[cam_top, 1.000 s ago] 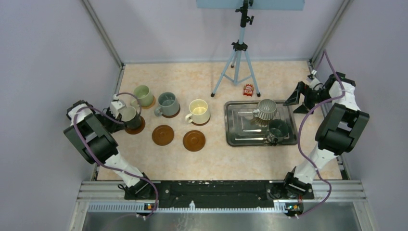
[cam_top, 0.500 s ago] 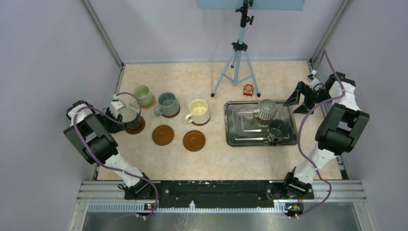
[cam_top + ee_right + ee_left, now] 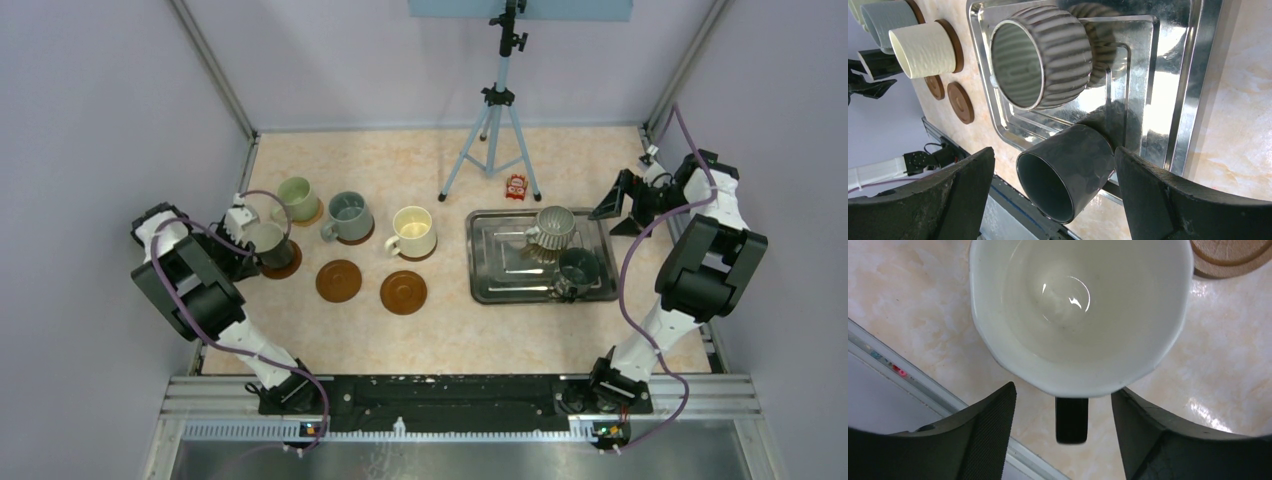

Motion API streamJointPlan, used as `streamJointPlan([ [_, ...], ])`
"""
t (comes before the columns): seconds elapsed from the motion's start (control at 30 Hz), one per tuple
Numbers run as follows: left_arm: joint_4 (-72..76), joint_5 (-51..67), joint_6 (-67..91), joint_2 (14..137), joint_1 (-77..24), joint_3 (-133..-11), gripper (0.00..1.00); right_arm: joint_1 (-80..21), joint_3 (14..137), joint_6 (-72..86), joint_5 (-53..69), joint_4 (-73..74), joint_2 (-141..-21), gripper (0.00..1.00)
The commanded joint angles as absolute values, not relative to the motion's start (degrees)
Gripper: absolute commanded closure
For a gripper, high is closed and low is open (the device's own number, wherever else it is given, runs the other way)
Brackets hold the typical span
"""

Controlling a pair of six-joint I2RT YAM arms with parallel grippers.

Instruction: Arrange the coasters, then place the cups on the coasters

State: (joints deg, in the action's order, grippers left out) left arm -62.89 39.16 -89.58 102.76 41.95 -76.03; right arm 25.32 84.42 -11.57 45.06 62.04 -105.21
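Observation:
A dark, white-lined cup [image 3: 1080,305] with a dark handle [image 3: 1071,420] stands on a coaster [image 3: 287,264] at the far left. My left gripper [image 3: 1064,392] is open, its fingers either side of the handle and clear of it; from above it [image 3: 240,236] sits just left of that cup [image 3: 266,240]. Pale green [image 3: 297,197], grey-blue [image 3: 349,215] and cream [image 3: 413,231] cups each stand on a coaster. Two coasters [image 3: 338,280] [image 3: 403,292] lie bare. A ribbed grey cup [image 3: 1043,55] and a dark teal cup [image 3: 1068,170] sit in the steel tray [image 3: 1198,75]. My right gripper [image 3: 625,205] hangs open beyond the tray's right edge.
A blue tripod [image 3: 497,120] stands at the back centre with a small red object [image 3: 516,186] by its foot. The enclosure's metal rail [image 3: 913,382] runs close beside the white-lined cup. Walls close in the left, right and back sides.
My left gripper has opened and let go of the white-lined cup's handle, drawing back slightly to the left. The right arm has not moved.

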Motion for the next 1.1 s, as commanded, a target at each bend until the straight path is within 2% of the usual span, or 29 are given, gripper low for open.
streamJointPlan([
  [0.0, -70.74, 37.15, -94.68, 100.36, 43.09, -80.30, 0.22, 25.83, 85.68, -12.39, 46.03, 62.37, -105.36, 0.11],
  [0.07, -73.46, 35.77, -95.96, 99.92, 43.26, -82.30, 0.16, 25.82, 85.93, -12.54, 46.26, 62.47, -105.51, 0.11],
  [0.2, -80.63, 35.66, -96.91, 99.94, 43.25, -89.71, 0.11, 25.77, 86.50, -12.57, 46.87, 62.76, -105.81, 0.11],
  [0.43, -80.41, 37.82, -82.41, 99.55, 36.91, -103.95, 0.01, 25.78, 87.86, -11.75, 48.19, 62.37, -105.90, 0.11],
  [0.73, -71.66, 32.58, -53.19, 103.13, 13.09, -121.20, 0.01, 25.77, 90.06, -11.53, 48.54, 62.49, -106.07, 0.11],
  [0.9, -64.17, 29.17, -40.12, 103.77, -2.27, -122.82, 0.01, 25.85, 90.20, -11.90, 47.23, 62.37, -105.44, 0.11],
  [1.07, -54.16, 27.42, -31.03, 104.83, -16.85, -118.08, 0.01, 25.81, 90.00, -11.60, 46.00, 61.78, -104.79, 0.11],
])
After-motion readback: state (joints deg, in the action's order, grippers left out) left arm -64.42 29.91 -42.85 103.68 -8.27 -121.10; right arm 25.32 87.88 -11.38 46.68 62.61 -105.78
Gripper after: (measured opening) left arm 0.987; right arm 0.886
